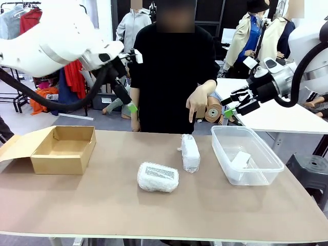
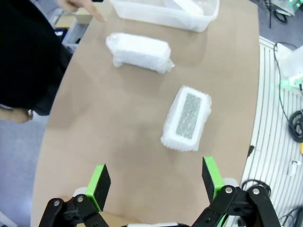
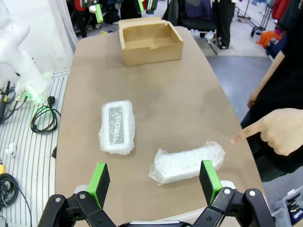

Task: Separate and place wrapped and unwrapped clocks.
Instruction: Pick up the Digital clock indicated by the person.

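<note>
A: Where are the clocks?

B: The bundle with the grey face [image 1: 158, 177] lies flat near the middle of the table [image 1: 102, 210]. The second bundle [image 1: 190, 152] lies just behind it, towards the person and close to the clear tub [image 1: 225, 154]. The bare white block [image 1: 241, 159] is inside that tub. The cardboard box [image 1: 64, 148] stands open, well apart, on the left.

A: And the grippers?

B: Both have their jaws spread wide and hold nothing. The left gripper [image 2: 154, 179] hangs above the table edge on its side of the grey-faced bundle. The right gripper [image 3: 154, 179] hangs above the clear tub.

A: What could go wrong?

B: The person's hand [image 1: 197, 100] points down at the second bundle, so an arm coming down there might meet the finger. Bubble wrap is soft and slick. A pinch on the loose wrap alone could let the bundle slide out, or could drag it against the tub.

A: And the sorting?

B: With the bare block in the tub, a wrapped one dropped there would mix the two. I'd judge the box is for the wrapped ones.
</note>
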Controlling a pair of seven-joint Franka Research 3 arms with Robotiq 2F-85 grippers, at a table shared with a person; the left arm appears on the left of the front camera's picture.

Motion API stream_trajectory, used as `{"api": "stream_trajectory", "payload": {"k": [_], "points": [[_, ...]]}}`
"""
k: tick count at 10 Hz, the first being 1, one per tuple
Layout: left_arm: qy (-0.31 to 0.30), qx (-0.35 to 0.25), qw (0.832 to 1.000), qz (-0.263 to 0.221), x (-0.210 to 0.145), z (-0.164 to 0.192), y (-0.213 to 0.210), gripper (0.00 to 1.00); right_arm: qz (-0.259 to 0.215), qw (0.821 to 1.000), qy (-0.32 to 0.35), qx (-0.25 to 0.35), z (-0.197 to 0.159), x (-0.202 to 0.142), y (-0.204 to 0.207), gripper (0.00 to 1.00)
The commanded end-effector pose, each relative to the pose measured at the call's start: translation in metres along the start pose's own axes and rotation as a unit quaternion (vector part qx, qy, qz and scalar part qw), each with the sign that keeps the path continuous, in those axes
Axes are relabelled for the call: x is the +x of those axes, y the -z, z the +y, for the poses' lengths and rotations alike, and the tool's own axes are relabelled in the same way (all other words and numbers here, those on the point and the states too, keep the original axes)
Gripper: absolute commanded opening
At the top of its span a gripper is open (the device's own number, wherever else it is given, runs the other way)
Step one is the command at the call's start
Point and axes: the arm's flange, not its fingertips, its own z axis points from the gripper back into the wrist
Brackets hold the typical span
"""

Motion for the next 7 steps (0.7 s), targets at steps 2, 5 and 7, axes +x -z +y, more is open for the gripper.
{"api": "stream_trajectory", "payload": {"k": [2, 5, 7], "points": [[0.018, -0.022, 0.999, -0.028, 0.005, -0.01, 0.027, 1.0, -0.001, 1.0, 0.003, -0.009, -0.001, 0.002, 0.003, 1.0], [0.006, -0.015, 1.0, -0.011, 0.011, -0.012, 0.027, 1.0, -0.001, 1.0, 0.003, -0.009, -0.001, 0.002, 0.003, 1.0], [0.006, -0.015, 1.0, -0.011, 0.011, -0.012, 0.027, 1.0, -0.001, 1.0, 0.003, -0.009, -0.001, 0.002, 0.003, 1.0]]}}
